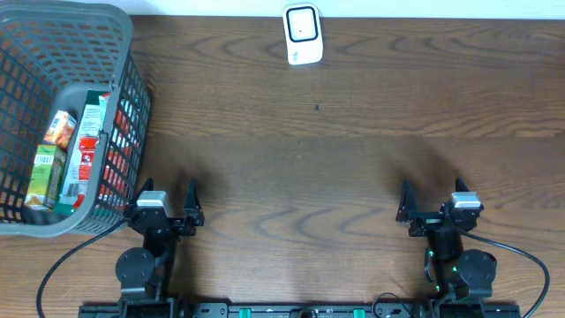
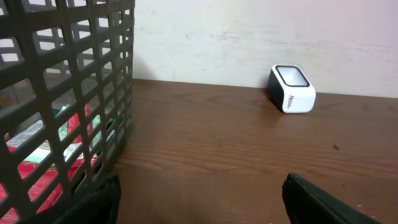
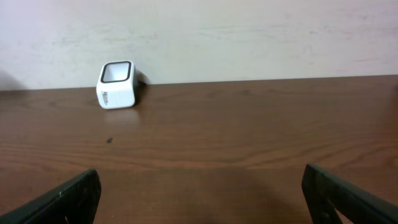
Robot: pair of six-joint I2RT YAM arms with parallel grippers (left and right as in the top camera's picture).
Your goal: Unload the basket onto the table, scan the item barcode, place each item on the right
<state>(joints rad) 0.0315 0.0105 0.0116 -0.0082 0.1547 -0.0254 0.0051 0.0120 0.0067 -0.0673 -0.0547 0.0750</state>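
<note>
The items lie in a grey mesh basket [image 1: 132, 62] at the left: a green carton [image 1: 44, 177], a red and white packet [image 1: 88, 146] and an orange pack [image 1: 60, 128]. The white scanner [image 1: 302, 34] stands at the table's far edge, also visible in the left wrist view as the scanner [image 2: 291, 89] and in the right wrist view as the scanner [image 3: 117, 84]. My left gripper [image 1: 169, 196] is open beside the basket's near right corner and holds nothing. My right gripper [image 1: 433, 201] is open at the near right, also holding nothing. Bare wood shows inside the left gripper [image 2: 202, 186] and the right gripper [image 3: 200, 177].
The basket wall [image 2: 68, 74] fills the left of the left wrist view, with red and green packaging showing through the mesh. A pale wall runs behind the brown wooden table [image 1: 309, 159]. A small dark speck [image 1: 317, 108] marks the wood.
</note>
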